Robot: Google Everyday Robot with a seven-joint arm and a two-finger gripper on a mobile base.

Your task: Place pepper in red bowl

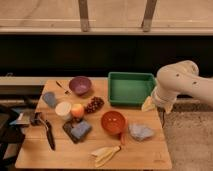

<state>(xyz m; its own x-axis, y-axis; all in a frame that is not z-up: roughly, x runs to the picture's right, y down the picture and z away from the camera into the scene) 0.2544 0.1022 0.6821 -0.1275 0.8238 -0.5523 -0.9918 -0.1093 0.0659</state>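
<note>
The tabletop (150, 155) was crowded, and the arm (182, 80) came in from beyond its right edge, bulky and pale. The green tray (131, 76) sat at the far right corner. The red bowl (113, 122) stood right of centre, nearer the front edge, and looked empty.

The tool (151, 103) hung at the right edge, just by the tray's near right corner, above the surface. It was partly open, and it had hold of nothing.

And the pepper (122, 136)? It was a small red sliver hard against the bowl's front right side, outside the rim by the look of it, with a crumpled grey cloth (141, 132) just to its right. So it lay left of the tool and nearer the front edge, well apart from it, with nothing between them but bare wood and that cloth.

By my reading, this was the reach: the pepper was not yet picked and the bowl not yet filled. The next move called for a swing left and toward the front edge, then a careful drop into the narrow gap between bowl and cloth. The tool would need to be set across the pepper's slim body. After that, only a short lift over the rim was needed.
</note>
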